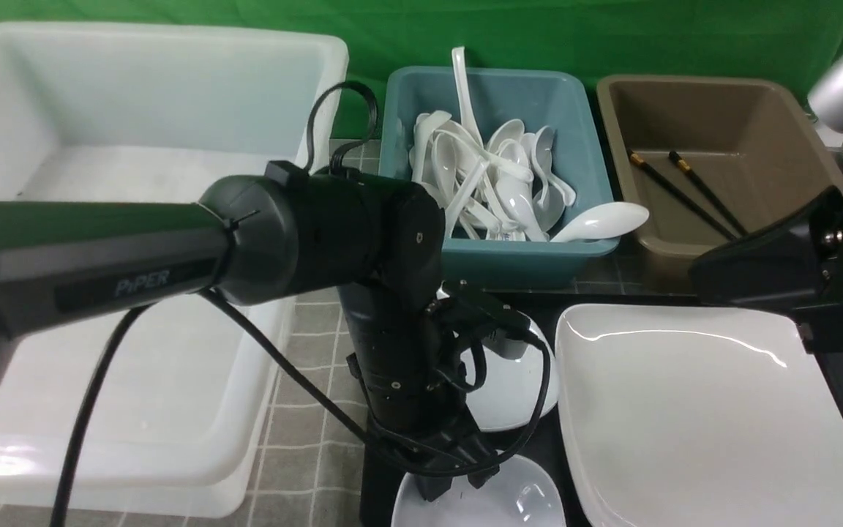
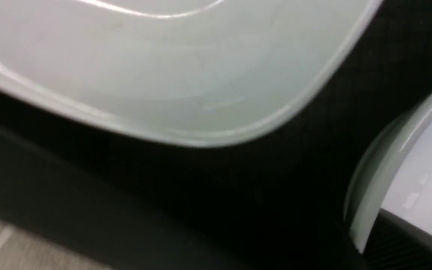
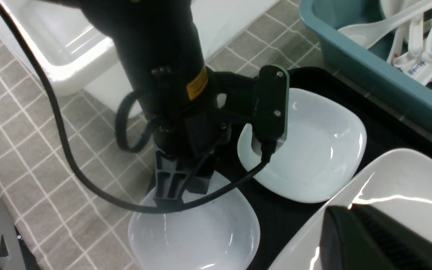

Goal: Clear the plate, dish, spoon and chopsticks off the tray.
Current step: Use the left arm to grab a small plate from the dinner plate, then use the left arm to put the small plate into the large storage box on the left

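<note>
Nearest: small white near dish (image 1: 516,498) on the near left of the black tray (image 3: 279,221). Left hand (image 3: 169,191) points down at this dish's left rim, fingertips touching it; cannot tell whether the fingers are clamped on the rim or apart. Second small far dish (image 1: 502,402) sits just beyond it on the tray. That makes two small dishes. One large plate (image 1: 685,424) fills the tray's right side, near both dishes. Right hand (image 1: 707,267) hangs above the plate's far right edge, fingers together.

Off the tray, far side: one spoon (image 1: 601,219) lies across the near right rim of the teal tub (image 1: 524,260). Heap of white spoons inside, too tangled to count, plus one long ladle (image 1: 462,80). Two chopsticks (image 1: 681,196) lie in the brown tub (image 1: 729,117), far right. One big white tub (image 1: 136,95) at left on the tiled desk (image 1: 304,410). Three tubs in all.
</note>
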Robot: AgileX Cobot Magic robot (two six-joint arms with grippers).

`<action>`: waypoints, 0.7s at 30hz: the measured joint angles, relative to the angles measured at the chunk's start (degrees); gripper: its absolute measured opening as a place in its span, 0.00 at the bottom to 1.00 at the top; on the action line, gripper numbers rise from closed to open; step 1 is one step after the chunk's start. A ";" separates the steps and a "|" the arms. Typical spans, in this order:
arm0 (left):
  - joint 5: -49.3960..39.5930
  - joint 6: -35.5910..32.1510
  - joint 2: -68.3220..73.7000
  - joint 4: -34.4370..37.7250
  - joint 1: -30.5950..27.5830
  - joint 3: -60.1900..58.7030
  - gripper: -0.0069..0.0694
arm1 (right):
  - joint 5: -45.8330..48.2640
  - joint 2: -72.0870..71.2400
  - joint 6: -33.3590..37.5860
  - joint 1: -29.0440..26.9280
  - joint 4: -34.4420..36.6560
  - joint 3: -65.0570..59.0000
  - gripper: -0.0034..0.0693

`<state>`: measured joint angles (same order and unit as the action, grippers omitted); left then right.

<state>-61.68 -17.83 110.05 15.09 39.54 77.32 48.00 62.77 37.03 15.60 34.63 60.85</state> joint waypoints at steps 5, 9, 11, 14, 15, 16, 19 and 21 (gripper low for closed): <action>-2.38 3.14 -6.99 0.90 -1.73 4.07 0.13 | -0.06 0.00 0.77 0.00 0.68 0.21 0.12; -2.52 4.51 -13.15 6.65 -7.37 9.99 0.13 | 0.11 0.01 2.73 0.07 3.12 3.38 0.12; -2.74 4.57 -15.85 9.35 -11.88 12.47 0.13 | 0.05 0.24 3.61 1.00 3.65 6.67 0.10; -3.57 4.43 -19.25 12.68 -21.00 14.39 0.13 | -0.05 2.29 4.55 5.39 4.15 12.93 0.08; -4.01 4.04 -20.42 13.73 -26.11 14.32 0.13 | -0.05 3.43 4.54 8.10 3.93 15.15 0.08; -4.17 3.82 -20.79 14.22 -28.44 14.16 0.13 | -0.05 4.77 4.29 10.11 3.29 16.58 0.08; -4.44 1.34 -21.87 18.43 -40.45 11.41 0.13 | -0.05 9.16 0.38 17.17 -1.90 20.63 0.08; -4.12 -0.92 -21.93 22.15 -47.74 7.90 0.13 | -0.24 13.77 -5.21 22.96 -8.73 23.72 0.08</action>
<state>-65.81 -18.75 88.12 37.24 -8.20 85.21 47.75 76.55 31.82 38.56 25.90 84.57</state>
